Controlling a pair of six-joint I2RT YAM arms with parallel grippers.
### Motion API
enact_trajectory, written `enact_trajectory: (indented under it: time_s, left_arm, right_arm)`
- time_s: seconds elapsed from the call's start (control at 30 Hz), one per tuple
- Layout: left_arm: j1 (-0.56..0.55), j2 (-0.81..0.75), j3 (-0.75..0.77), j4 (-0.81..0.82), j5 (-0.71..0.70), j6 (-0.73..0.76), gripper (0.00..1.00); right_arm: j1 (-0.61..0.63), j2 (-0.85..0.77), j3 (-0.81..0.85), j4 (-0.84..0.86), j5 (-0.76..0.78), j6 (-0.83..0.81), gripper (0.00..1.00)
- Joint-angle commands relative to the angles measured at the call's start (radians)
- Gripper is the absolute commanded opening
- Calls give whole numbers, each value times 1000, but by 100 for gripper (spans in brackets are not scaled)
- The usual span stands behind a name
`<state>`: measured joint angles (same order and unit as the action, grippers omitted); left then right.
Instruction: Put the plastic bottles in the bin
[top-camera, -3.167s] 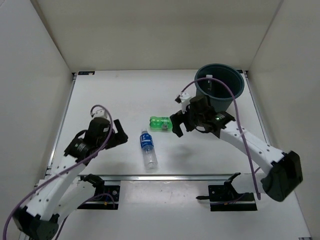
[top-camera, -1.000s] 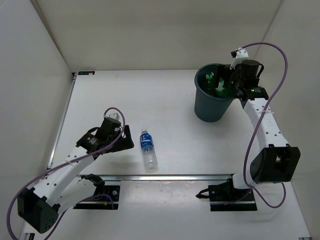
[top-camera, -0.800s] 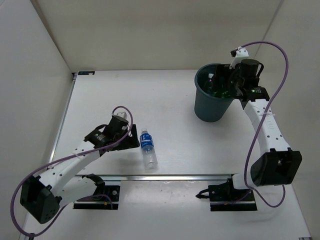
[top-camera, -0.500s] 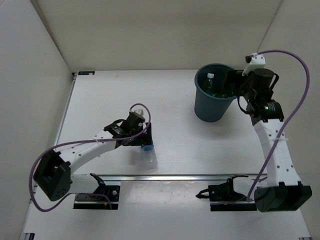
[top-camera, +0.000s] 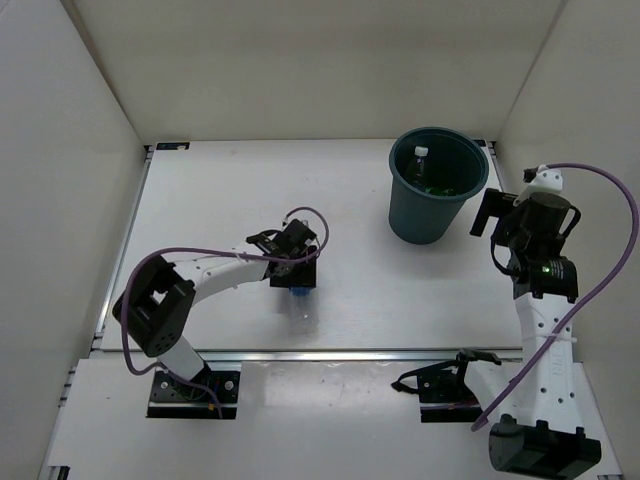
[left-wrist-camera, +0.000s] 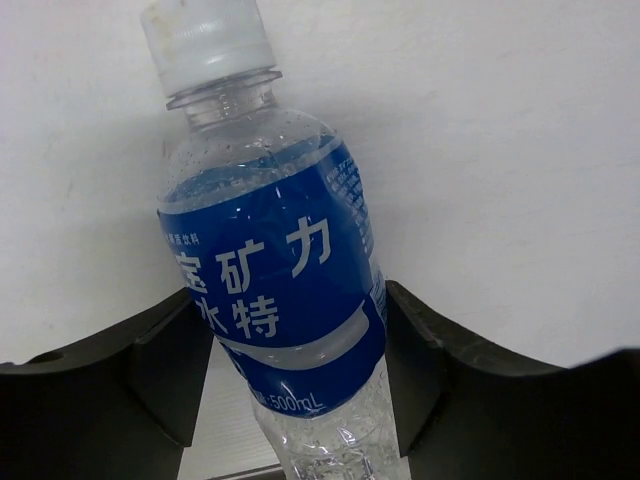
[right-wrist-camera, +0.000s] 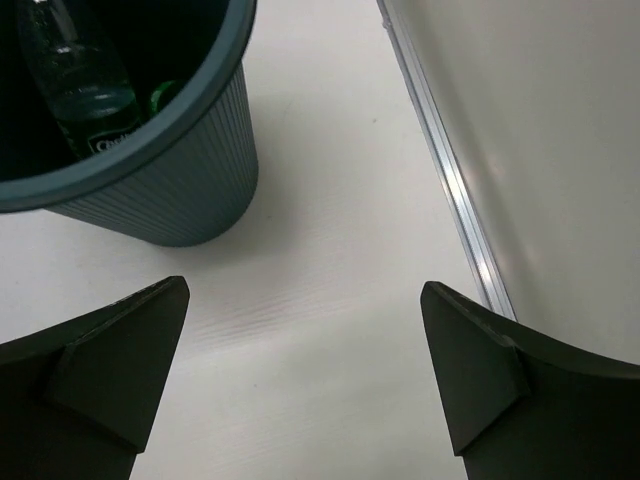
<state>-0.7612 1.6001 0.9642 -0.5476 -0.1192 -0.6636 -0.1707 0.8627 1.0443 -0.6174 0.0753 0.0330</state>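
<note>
- From above: the clear blue-labelled plastic bottle lies flat under my left gripper, with the round dark teal plastic bin well apart to the far right.
- Left wrist: my fingers flank the label across the bottle's long axis, cap pointing away. I cannot tell whether they are pinching it.
- Right wrist: my right gripper is spread and empty beside the bin.

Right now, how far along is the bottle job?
Done: a clear bottle and something green sit in the bin. In hand: the left claw straddles the blue-label bottle on the table; grip uncertain. Left: carry it over. The right claw is open, empty.
</note>
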Motion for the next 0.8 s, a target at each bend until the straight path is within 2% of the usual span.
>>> enact_trajectory:
  time_s: [0.0, 0.13, 0.2, 0.37, 0.47, 0.5, 0.53, 0.6, 0.67, 0.7, 0.73, 0.77]
  left_arm:
    - [-10, -20, 109, 15, -3, 28, 54]
    - [5, -23, 321, -9, -4, 80, 49]
    - [5, -19, 448, -18, 0, 99, 51]
    - [-20, 79, 866, 103, -1, 189, 55]
    - [-43, 257, 1173, 130, 49, 232, 60]
    - [-55, 355, 1312, 129, 52, 223, 54]
    - [-61, 444, 1387, 124, 71, 216, 53]
    - [-64, 562, 1583, 170, 108, 176, 54]
    - [-67, 606, 1553, 291, 124, 142, 55]
    - [-70, 606, 1483, 395, 121, 144, 55]
    - [-79, 606, 1420, 496, 74, 144, 56]
    - [-101, 621, 1414, 532, 61, 165, 56]
  right_arm:
    - [-1, -45, -23, -8, 63, -7, 99]
    - [-33, -97, -64, -22, 78, -22, 98]
    - [-41, -122, -82, -24, 104, 4, 98]
    - [-69, -278, -246, 53, 115, 120, 99]
    - [-53, -320, -305, 67, 107, 140, 99]
    - [-44, -326, -334, 70, 103, 143, 99]
    - [-32, -332, -355, 65, 104, 156, 99]
    - [-20, -338, -375, 62, 103, 177, 99]
    - [-7, -350, -400, 70, 83, 174, 99]
    - [0, -370, -411, 71, 75, 180, 99]
    - [0, -373, -415, 68, 61, 182, 100]
    - [5, -381, -417, 76, 54, 185, 99]
